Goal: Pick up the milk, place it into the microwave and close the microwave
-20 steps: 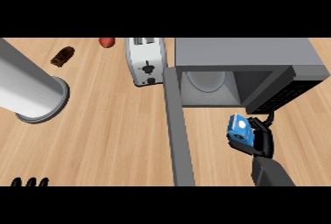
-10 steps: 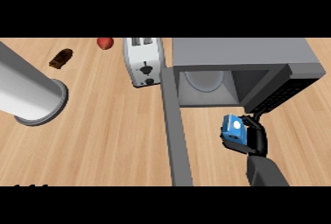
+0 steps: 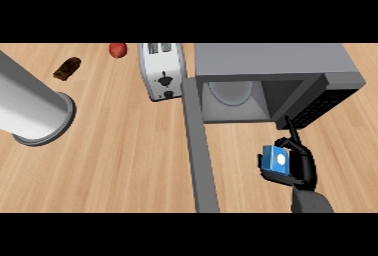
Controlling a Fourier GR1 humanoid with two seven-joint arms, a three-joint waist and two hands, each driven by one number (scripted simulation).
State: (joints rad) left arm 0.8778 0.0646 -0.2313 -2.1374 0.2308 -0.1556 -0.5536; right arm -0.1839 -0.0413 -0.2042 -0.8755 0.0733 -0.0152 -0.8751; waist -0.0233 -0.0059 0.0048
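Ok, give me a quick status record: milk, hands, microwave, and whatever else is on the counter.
milk: blue carton, held by the right hand, in front of the open microwave, not inside
microwave: door swung open toward the robot; round plate inside
left hand: not in view
other items: toaster, small red thing, brown thing, grey cylinder at left

Only one camera is here, at the robot's head. It looks steeply down on the counter [image 3: 118,160] from quite near. The microwave [image 3: 273,57] and toaster [image 3: 161,75] lie toward the top, and the right arm [image 3: 310,202] enters from the lower edge.
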